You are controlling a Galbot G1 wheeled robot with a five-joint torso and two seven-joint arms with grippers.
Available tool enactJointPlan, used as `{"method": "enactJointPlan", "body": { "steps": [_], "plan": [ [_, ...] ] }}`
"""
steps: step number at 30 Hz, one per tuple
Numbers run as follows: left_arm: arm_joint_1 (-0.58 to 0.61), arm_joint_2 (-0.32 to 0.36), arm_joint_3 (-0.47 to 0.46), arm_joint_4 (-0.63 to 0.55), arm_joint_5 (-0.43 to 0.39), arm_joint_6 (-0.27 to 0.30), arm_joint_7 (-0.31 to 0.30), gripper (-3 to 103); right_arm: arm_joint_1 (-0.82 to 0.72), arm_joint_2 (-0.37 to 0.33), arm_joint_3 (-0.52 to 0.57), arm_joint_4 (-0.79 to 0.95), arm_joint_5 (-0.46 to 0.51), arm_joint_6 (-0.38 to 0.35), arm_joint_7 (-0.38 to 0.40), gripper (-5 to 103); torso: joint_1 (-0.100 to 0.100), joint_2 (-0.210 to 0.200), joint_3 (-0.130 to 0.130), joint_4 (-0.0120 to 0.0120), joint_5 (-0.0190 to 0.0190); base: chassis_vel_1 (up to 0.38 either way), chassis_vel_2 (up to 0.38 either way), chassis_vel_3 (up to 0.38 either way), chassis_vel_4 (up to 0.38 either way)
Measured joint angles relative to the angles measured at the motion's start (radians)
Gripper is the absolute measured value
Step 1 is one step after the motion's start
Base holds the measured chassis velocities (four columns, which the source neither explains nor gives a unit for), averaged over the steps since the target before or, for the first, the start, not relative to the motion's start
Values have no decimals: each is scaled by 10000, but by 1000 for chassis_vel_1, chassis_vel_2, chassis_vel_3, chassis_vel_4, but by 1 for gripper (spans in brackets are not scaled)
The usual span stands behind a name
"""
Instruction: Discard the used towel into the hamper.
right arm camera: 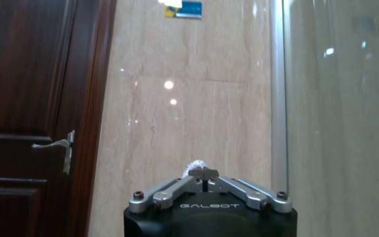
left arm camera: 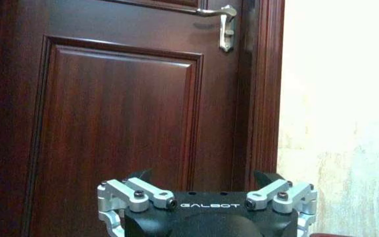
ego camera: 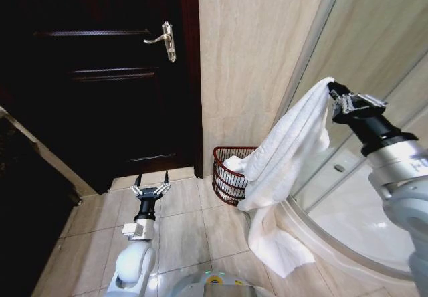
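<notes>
Right gripper (ego camera: 332, 95) pinches the towel (ego camera: 284, 156) high, tail draped beside the hamper (ego camera: 227, 176); best centre over the rim before releasing; left gripper (ego camera: 150, 190) idles wide

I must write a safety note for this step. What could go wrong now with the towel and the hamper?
1. The towel is long: its lower end lies on the floor beside the hamper, so part may stay outside.
2. The right hand pinches only one corner, shut on it; the hanging weight could pull it free.
3. The light wire hamper may tip if the draped towel drags on its rim.
The left hand waits open, low near the door.
</notes>
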Motion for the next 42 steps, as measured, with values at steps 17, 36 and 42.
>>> {"method": "enactJointPlan", "body": {
  "steps": [17, 36, 42],
  "plan": [
    [153, 449, 140, -6, -57, -659, -179, 100, 1131, -218, -33, -114, 598, -417, -160, 0, 217, 653, 437, 0, -1, 0, 0, 0, 0],
    [502, 314, 98, -970, 102, -809, -349, 100, 527, -8, 156, 125, 113, -266, -372, 0, 514, 1428, 915, 0, 3, 0, 0, 0, 0],
    [516, 195, 197, -1154, 187, -744, -364, 100, 679, -314, 338, 28, 216, -184, -464, 0, 612, 1671, 1059, -3, 0, 0, 0, 0, 0]
  ]
}}
